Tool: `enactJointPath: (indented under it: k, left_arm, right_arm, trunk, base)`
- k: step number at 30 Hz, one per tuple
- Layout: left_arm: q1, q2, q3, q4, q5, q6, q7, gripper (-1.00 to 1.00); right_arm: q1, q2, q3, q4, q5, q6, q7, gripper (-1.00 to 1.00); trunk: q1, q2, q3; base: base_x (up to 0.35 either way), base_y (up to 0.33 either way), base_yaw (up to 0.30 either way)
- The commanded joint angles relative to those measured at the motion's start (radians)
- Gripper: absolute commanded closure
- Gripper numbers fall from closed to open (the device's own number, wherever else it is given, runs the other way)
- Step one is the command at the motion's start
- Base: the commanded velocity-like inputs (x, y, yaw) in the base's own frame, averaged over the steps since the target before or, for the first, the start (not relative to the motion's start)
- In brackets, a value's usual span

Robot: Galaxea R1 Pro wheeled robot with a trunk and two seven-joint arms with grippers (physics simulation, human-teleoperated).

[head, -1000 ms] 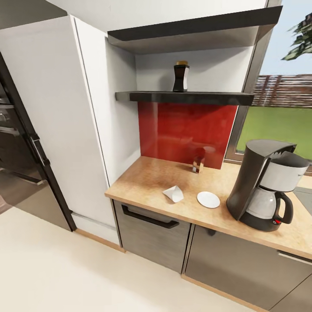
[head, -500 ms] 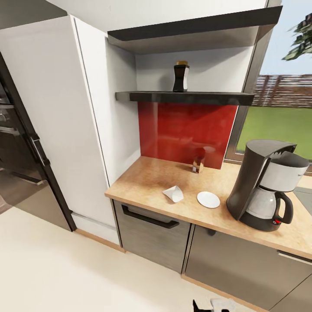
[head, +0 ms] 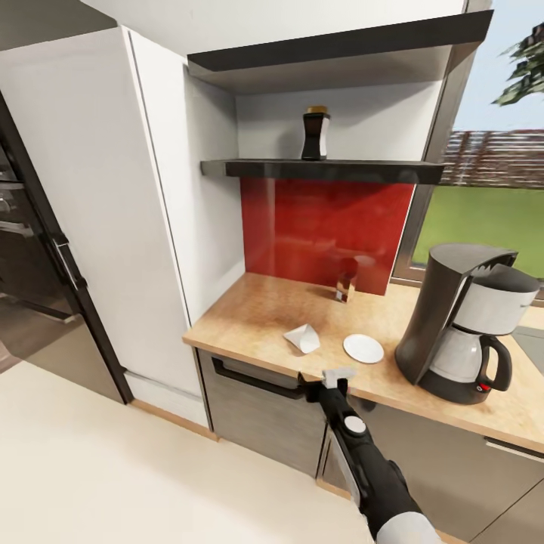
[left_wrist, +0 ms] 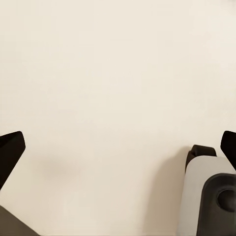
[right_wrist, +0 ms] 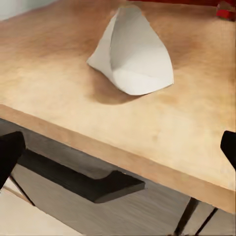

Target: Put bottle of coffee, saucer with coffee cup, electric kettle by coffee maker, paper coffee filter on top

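The white paper coffee filter (head: 303, 337) (right_wrist: 132, 51) lies on its side on the tan kitchen countertop (head: 257, 317), with the white saucer (head: 363, 347) just to its right. Further right stands the black coffee maker (head: 461, 325) with its glass carafe. The dark bottle of coffee (head: 316, 134) stands on the black kitchen shelf (head: 325, 170) above. My right gripper (head: 326, 380) (right_wrist: 119, 150) is open at the counter's front edge, a short way before the filter, nothing between its fingers. My left gripper (left_wrist: 119, 147) is open over the cream floor.
A small glass jar (head: 345, 287) stands at the back against the red splashback (head: 325, 227). A grey drawer with a black handle (head: 261, 381) (right_wrist: 83, 179) sits under the counter edge. A tall white cabinet (head: 113, 211) rises at the left, a window (head: 483, 196) at the right.
My right arm has risen from the bottom of the head view, bringing its gripper up to the counter's front edge below the filter. The things on the counter and shelf have not moved.
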Motion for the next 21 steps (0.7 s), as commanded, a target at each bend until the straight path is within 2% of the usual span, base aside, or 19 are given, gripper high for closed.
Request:
enactJointPath:
  k: [1,6,16,21]
  left_arm:
    - [-0.001,0.000,0.008,0.001,-0.010,-0.003,-0.001,-1.00]
    - [-0.004,0.000,0.008,0.001,-0.011,0.000,-0.005,-1.00]
    - [-0.004,0.000,0.007,0.002,-0.011,0.001,-0.002,-1.00]
    - [0.003,0.001,0.005,0.017,-0.008,0.001,-0.001,-1.00]
  right_arm:
    - [-0.031,0.000,0.000,0.002,0.010,0.016,0.000,-1.00]
    - [-0.096,0.000,0.000,0.008,0.011,0.035,0.000,-1.00]
    - [-0.106,0.000,-0.004,0.055,0.012,0.036,0.000,-1.00]
    - [-0.107,0.000,0.000,0.077,0.010,0.033,0.006,-1.00]
  trunk:
    - [0.001,-0.002,-0.002]
    - [0.001,-0.002,-0.002]
    - [0.001,-0.002,-0.002]
    - [0.001,-0.002,-0.002]
  base:
    - [0.170,0.000,0.000]
    - [0.270,0.000,0.000]
    - [0.319,0.000,0.000]
    - [0.061,0.000,0.000]
